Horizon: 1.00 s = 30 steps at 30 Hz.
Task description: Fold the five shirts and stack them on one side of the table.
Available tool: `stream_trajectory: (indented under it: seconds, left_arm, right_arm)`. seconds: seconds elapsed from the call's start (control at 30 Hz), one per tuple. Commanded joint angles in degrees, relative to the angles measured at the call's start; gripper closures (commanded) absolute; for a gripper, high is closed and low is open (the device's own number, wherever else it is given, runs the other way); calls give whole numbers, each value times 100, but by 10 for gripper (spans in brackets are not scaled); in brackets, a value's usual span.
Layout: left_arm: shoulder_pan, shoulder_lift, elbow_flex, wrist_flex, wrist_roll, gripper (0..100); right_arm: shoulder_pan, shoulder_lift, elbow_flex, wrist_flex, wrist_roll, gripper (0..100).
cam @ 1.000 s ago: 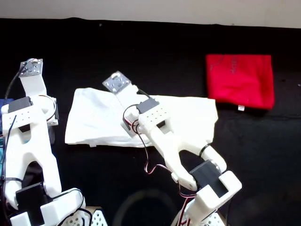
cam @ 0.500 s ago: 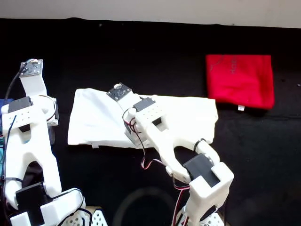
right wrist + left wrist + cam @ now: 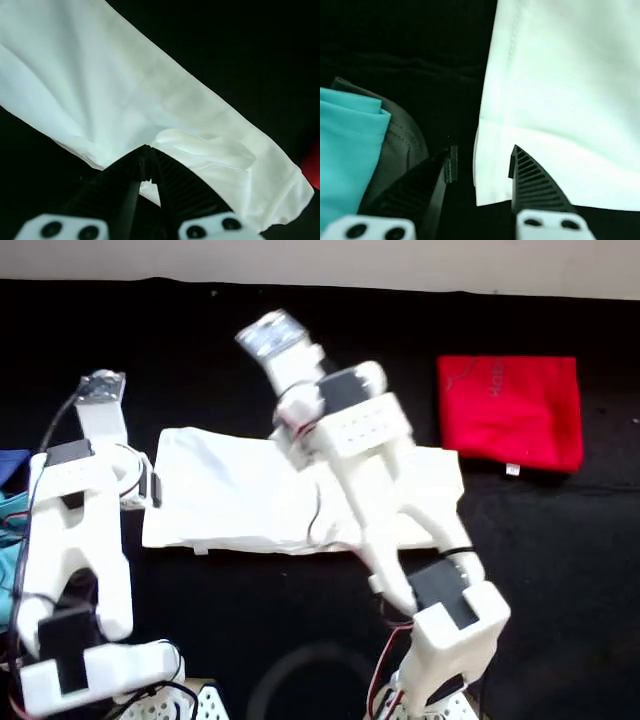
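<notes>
- White cloth fills the middle of the black table (image 3: 200,340): a white shirt (image 3: 220,495) lies there as a long band, partly folded and not yet a neat packet.
- A red shirt (image 3: 512,410) lies folded, well apart at the far right side of the table, with nothing on top of it.
- The right gripper (image 3: 148,151) has its jaws pressed together on nothing, raised above the white shirt, near the band's middle, and the cloth lies below them.
- The left gripper (image 3: 482,161) has its jaws spread and holds nothing. It sits low at the white shirt's left end, with a corner of the hem between the jaws.
- A teal cloth (image 3: 345,145) and a dark cloth (image 3: 402,135) lie just beside that gripper, apart from the white shirt.
- The step in hand looks like folding the white shirt, the second of the five.
- Next, the left gripper would likely need to close on the hem corner and the right one on the cloth, so that both arms can carry the cloth over in one even fold.
- A one-sided pull could drag the shirt askew.
</notes>
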Motion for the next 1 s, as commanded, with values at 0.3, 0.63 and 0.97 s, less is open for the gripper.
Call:
stream_trajectory:
  seconds: [0.3,0.63,0.97]
  left_arm:
    - [136,1974,-1886,149,-62,801]
    - [532,2448,-3697,1855,-70,803]
    - [356,2545,-4101,2233,-70,801]
  right_arm:
    - [1921,-1481,-919,1015,624,831]
    - [2404,-3767,1481,980,633,812]
    - [3424,-4769,2730,980,1231,812]
